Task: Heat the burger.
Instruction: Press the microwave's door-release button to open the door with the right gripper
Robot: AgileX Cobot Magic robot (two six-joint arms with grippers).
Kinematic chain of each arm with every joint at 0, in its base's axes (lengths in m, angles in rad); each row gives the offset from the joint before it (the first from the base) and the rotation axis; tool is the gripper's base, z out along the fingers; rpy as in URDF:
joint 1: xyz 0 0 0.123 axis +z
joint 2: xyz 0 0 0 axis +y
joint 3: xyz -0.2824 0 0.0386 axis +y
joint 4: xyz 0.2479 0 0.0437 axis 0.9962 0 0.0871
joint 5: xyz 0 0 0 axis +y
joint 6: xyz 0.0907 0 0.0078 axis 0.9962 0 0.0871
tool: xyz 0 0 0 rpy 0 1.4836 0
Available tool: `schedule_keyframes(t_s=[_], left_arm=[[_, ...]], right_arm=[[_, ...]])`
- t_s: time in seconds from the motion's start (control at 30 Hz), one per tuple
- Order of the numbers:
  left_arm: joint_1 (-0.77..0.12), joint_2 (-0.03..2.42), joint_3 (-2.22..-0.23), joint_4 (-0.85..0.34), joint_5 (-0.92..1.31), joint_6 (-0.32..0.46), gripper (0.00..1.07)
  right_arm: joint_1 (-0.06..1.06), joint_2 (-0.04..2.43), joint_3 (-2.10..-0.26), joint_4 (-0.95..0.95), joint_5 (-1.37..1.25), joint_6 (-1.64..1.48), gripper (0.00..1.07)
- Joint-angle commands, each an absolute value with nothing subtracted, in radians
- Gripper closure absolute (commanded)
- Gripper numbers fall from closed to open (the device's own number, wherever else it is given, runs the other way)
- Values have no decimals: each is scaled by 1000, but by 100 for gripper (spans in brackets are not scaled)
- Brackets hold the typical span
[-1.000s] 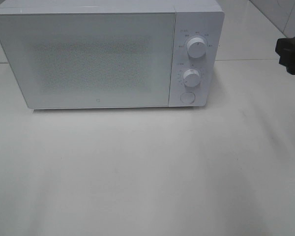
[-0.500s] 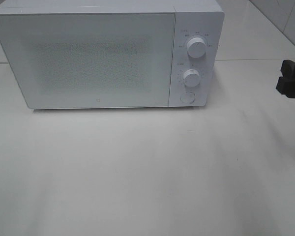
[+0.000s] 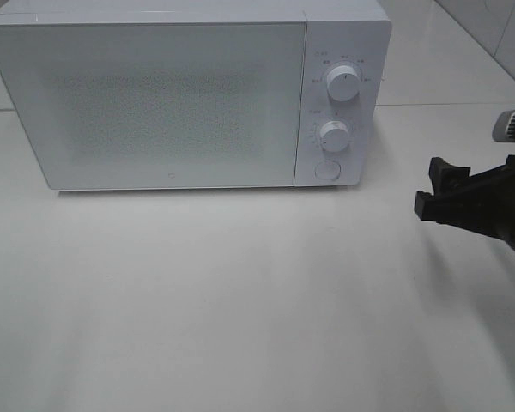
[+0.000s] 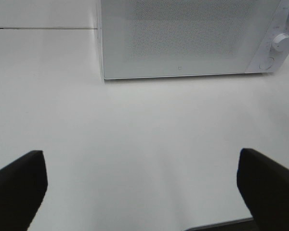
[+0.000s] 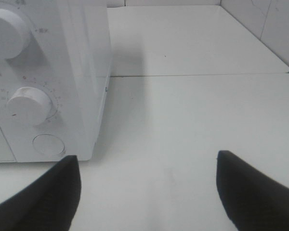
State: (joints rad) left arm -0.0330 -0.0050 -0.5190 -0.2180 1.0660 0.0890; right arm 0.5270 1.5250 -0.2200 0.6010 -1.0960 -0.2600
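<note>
- A white box-shaped microwave oven (image 3: 180,94) is seen standing on the pale surface (image 3: 240,300), with its frosted door (image 4: 183,33) shut.
- The burger is shown in no view; whether it is lying behind the door cannot be told.
- The right claw (image 3: 429,187) is held low over the surface, off the oven's control side and apart from it. Its black jaws are spread wide and nothing is gripped.
- The left claw (image 4: 139,187) is likewise spread wide and empty, and is held well back, facing the door.
- The step in hand is judged to be work on the panel, where a round white button (image 3: 327,170) is set under the lower white dial (image 3: 335,135) and the upper white dial (image 3: 342,83).
- If the button is meant, it is best pressed squarely with one fingertip, so that the lower white dial just above is not nudged.
- If a dial is meant, it should be centred between the jaws before they are closed, and the oven should not be shoved backwards.
</note>
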Motion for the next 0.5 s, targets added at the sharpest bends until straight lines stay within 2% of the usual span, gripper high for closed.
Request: schedule_keyframes(t_s=[0.03, 0.1, 0.27, 0.5], left_arm=[[-30, -20, -517, -223, 1059, 90, 7], [-30, -20, -517, -223, 1059, 90, 7], [-30, -20, -517, -223, 1059, 90, 7], [-30, -20, -517, -223, 1059, 90, 7]], right_arm=[[585, 1544, -217, 661, -1134, -270, 31], [658, 1574, -217, 725, -1162, -270, 31], [759, 1612, -238, 822, -1176, -270, 31], [837, 1656, -305, 853, -1169, -270, 31]])
